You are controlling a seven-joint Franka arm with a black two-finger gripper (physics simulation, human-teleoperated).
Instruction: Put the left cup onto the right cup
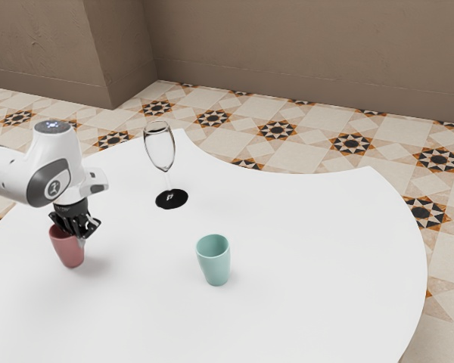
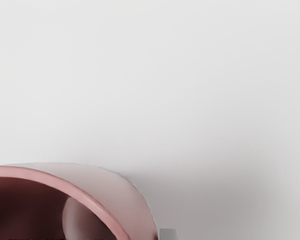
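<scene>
The left cup is a pink cup [image 1: 66, 248] standing upright on the white table [image 1: 303, 249] at the exterior view's left. My gripper [image 1: 74, 228] is down on its rim from above, on the side toward the other cup. In the wrist view the pink cup [image 2: 65, 200] lies right under my hand, its rim and dark inside showing. The right cup is a teal cup [image 1: 213, 259], upright and open side up, near the exterior view's middle.
An empty wine glass [image 1: 160, 151] stands on a black coaster [image 1: 171, 199] behind the line between the two cups. The table's curved edge runs along the back and the exterior view's right, with patterned floor beyond.
</scene>
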